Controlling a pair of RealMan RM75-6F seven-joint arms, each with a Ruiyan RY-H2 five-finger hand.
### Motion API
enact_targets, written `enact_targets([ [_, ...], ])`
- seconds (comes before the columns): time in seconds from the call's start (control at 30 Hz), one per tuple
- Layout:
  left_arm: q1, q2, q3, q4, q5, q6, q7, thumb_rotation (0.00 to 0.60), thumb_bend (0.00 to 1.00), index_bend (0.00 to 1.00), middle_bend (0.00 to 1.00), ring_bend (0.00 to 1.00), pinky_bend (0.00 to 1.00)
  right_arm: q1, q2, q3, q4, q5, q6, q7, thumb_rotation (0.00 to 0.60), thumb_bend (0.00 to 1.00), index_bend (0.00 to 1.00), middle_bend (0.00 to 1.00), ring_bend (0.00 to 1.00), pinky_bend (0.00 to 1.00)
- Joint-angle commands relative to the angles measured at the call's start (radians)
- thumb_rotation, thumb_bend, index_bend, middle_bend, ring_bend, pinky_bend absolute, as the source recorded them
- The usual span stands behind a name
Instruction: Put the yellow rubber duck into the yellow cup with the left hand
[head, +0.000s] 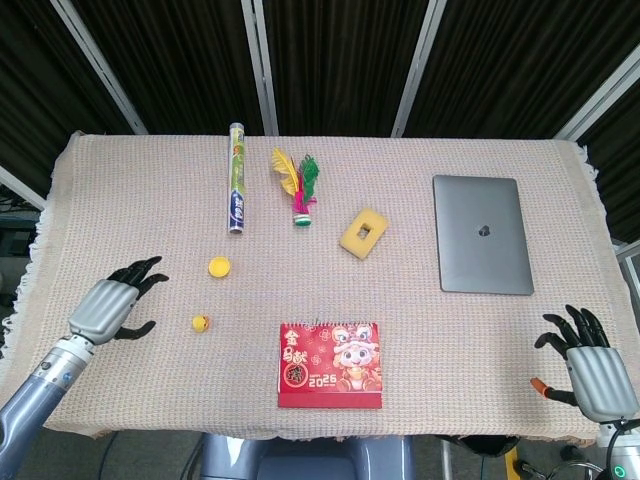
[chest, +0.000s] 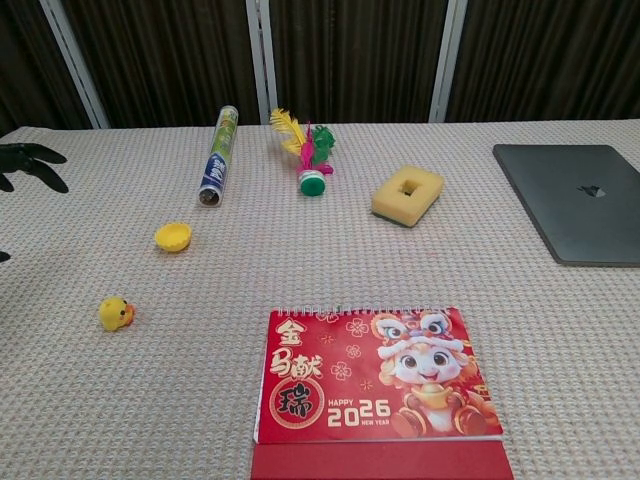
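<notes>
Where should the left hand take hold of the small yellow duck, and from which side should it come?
Pinch the yellow rubber duck across its round body, coming from above and from its left, where the open left hand is. It sits alone on the cloth, apart from the yellow cup, so nothing blocks that approach. It looks small, so fingertips probably suit better than a full grasp.

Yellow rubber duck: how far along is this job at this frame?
Nothing is done yet. The yellow rubber duck lies on the tablecloth, apart from the empty yellow cup. In hand: the left hand is open, fingers spread, beside the duck but not touching it. Left: grasp the duck, carry it to the cup, release. The right hand rests open at the table's edge.
</notes>
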Motion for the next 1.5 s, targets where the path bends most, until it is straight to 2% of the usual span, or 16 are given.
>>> enact_targets([
  [0.03,-0.029,-0.017,-0.012,-0.018,-0.030,-0.038,0.024,0.600,0.29,0.19,0.00,0.06,0.19,0.000,0.000,-0.001,0.003,-0.003,0.002,0.002,0.600,0.03,0.43,0.19,0.00,0.00],
  [0.37,-0.057,-0.077,-0.004,-0.049,-0.137,-0.094,0.109,0.600,0.30,0.21,0.00,0.07,0.20,0.000,-0.001,-0.002,0.006,-0.008,0.004,0.008,0.600,0.03,0.43,0.19,0.00,0.00],
  [0.8,-0.092,-0.166,-0.006,-0.043,-0.300,-0.099,0.250,0.600,0.32,0.24,0.00,0.08,0.20,0.000,0.000,-0.003,0.004,-0.008,0.004,0.009,0.600,0.03,0.44,0.19,0.00,0.00],
  [1.5,-0.147,-0.275,0.006,-0.018,-0.425,-0.087,0.356,0.600,0.32,0.28,0.00,0.08,0.19,0.000,0.000,-0.003,0.005,-0.004,0.002,0.019,0.600,0.03,0.44,0.19,0.00,0.00],
])
